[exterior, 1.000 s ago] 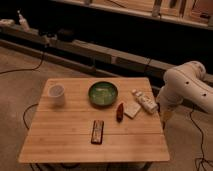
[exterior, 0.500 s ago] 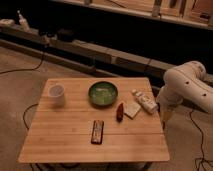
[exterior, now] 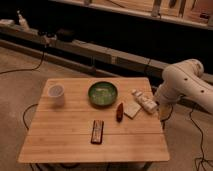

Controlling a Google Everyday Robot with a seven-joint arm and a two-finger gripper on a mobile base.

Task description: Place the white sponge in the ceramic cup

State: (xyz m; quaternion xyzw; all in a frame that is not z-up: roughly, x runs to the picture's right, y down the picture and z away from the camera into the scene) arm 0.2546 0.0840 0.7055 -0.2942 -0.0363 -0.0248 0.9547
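On the table [exterior: 60,145] the bowl [exterior: 102,93] sits behind the middle. From it, the cup [exterior: 56,93] stands at 9 o'clock, well apart. The sponge [exterior: 132,108] lies at 4 o'clock, between a pepper [exterior: 119,112] and a white bottle [exterior: 145,101]. A packet [exterior: 97,131] lies at 6 o'clock. The gripper [exterior: 163,114] hangs just off the table's 3 o'clock edge.

No legible text, labels, numbers anywhere. Pincer [exterior: 163,113] beside table [exterior: 75,142] edge.

Floor: grey concrete floor [exterior: 15,87], black cable [exterior: 31,67] trailing.
Furniture: light wooden table [exterior: 60,131].
Back: long low ledge [exterior: 100,52], dark wall.
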